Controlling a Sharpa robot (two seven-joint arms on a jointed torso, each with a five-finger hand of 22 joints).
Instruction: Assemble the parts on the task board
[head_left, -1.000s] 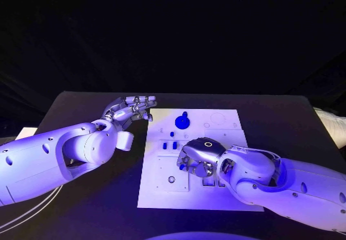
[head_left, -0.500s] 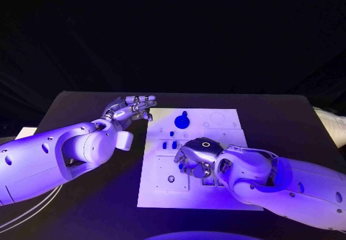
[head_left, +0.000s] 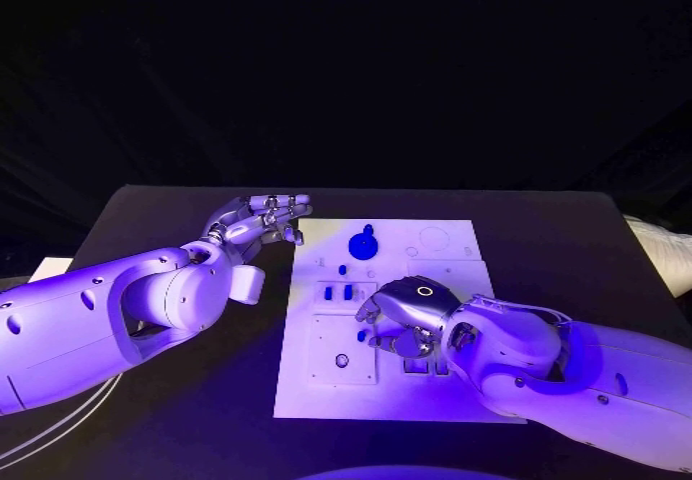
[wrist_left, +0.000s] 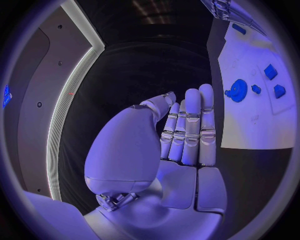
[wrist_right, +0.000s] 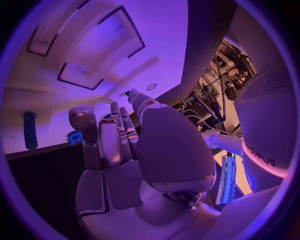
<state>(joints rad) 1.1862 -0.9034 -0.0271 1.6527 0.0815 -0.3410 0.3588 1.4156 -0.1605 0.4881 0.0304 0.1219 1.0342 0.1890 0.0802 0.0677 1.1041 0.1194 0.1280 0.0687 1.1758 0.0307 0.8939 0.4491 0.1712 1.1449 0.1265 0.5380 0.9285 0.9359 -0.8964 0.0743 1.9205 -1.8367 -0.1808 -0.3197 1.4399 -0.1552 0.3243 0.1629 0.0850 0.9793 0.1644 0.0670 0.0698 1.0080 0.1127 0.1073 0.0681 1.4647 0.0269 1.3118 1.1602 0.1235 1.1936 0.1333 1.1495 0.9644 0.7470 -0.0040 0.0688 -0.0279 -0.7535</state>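
**Black desk, white board: right hand working with its grasp hidden from you**

Black desk (head_left: 173, 400) and dark backdrop surround the task board (head_left: 433, 395), which lies flat at the centre.

Starting at the left: your left hand (head_left: 260, 220) hovers just off the board's far left corner, fingers (wrist_left: 190, 125) straight, side by side and released, holding nothing. It is idle. The risk here is small, but a drift toward the board could push the plate, since nothing visible pins it down.

Moving onto the board: a round blue part (head_left: 364, 243) sits near the far edge, and three small blue parts (head_left: 338, 292) lie just nearer, in the left half. All are apart from both hands.

Further right: your right hand (head_left: 404, 320) is down over the board's middle, knuckles up, fingers (wrist_right: 109, 140) curled toward the plate. Whether they pinch a part cannot be told; the hand's own back hides the tips from the head camera, and the wrist camera shows a hint of blue beside them but no clear grasp.

Judged risks:
- If a part is held, a tilted entry would jam it at the recess edge rather than seat it.
- Downward force on a misaligned part could shift the board and disturb the loose blue pieces.
- You are working blind at the contact point; a slipped part may go unnoticed beneath the palm.
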